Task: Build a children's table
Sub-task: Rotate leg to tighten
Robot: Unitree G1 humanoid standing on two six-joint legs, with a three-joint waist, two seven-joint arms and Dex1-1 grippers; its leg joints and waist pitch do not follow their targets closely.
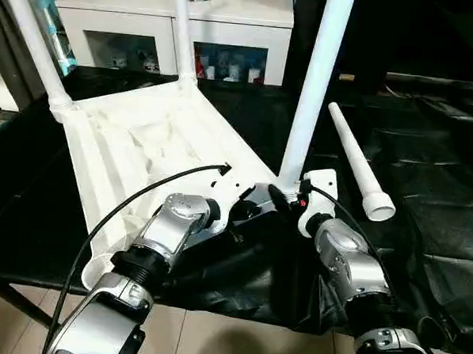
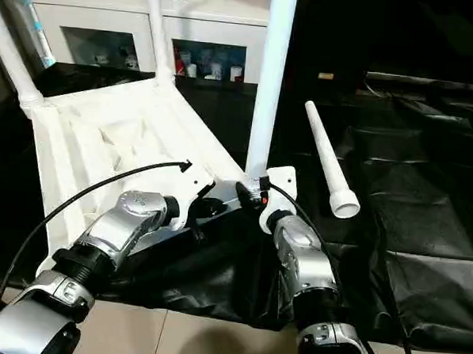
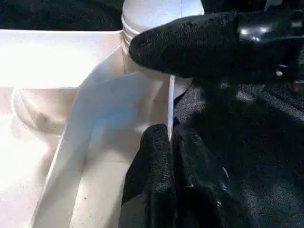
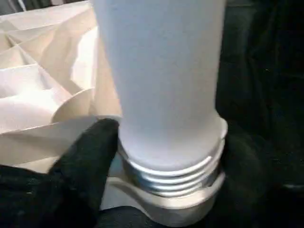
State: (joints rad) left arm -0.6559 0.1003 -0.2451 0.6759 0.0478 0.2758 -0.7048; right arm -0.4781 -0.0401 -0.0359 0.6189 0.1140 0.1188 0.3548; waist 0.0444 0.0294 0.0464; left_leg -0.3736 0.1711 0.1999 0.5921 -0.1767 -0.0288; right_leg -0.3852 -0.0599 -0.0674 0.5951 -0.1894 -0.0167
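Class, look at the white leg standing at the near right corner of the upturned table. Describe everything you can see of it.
The leg is a long, round, smooth white plastic tube, widening toward its base. It stands nearly upright at the tabletop's near right corner socket. Its grey screw threads are exposed above the socket, so it is not fully screwed in. The right gripper brackets its base with black fingers on either side. The left gripper pinches the tabletop's thin rim beside it.

Smooth white plastic on the table top [image 1: 135, 140], ribbed underneath, and on the legs [image 1: 312, 94], one with a moulded screw thread [image 4: 171, 173]. Crinkled, glossy black sheeting [image 1: 433, 211] covers the bench. Forearms [image 1: 343, 258] gleam brushed silver metal; fingers [image 3: 190, 42] matt black.
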